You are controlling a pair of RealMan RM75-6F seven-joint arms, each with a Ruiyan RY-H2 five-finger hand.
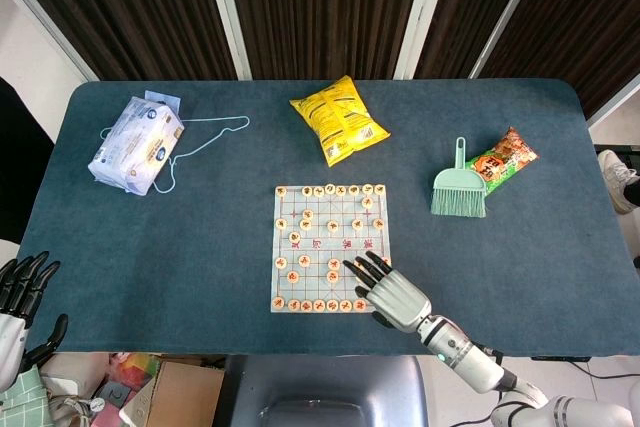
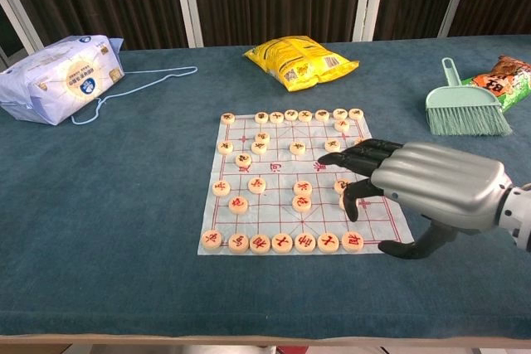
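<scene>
1. Head view shows my right hand (image 1: pixel 392 292) over the near right corner of the thin printed chess sheet (image 1: pixel 331 247), which lies flat in the middle of the dark blue felt worktop (image 1: pixel 200 237).
2. Its fingers (image 2: pixel 358 157) are spread apart and hold nothing; in the chest view they hang above the round pale wooden chess pieces (image 2: pixel 303 188) on the right half of the sheet. I cannot tell if a fingertip touches a piece.
3. I judge the pieces to be light, hard and smooth small discs. They will slide easily on the glossy sheet, so I would pinch one at its rim, from two opposite sides.
4. The sheet itself looks thin and soft, and a sideways push could drag or wrinkle it.
5. Pieces stand close together near the fingers, so room between them is small. The near row lies just beside the sheet's front edge, and the worktop's front edge is near behind it.
6. Open felt lies right and left of the sheet. The mint green hand brush (image 1: pixel 459 192) and orange snack packet (image 1: pixel 503 157) lie close together, and the yellow crisp bag (image 1: pixel 338 119) is well apart from them.
7. My left hand (image 1: pixel 18 302) hangs beyond the worktop's left front corner, fingers apart, empty.
</scene>
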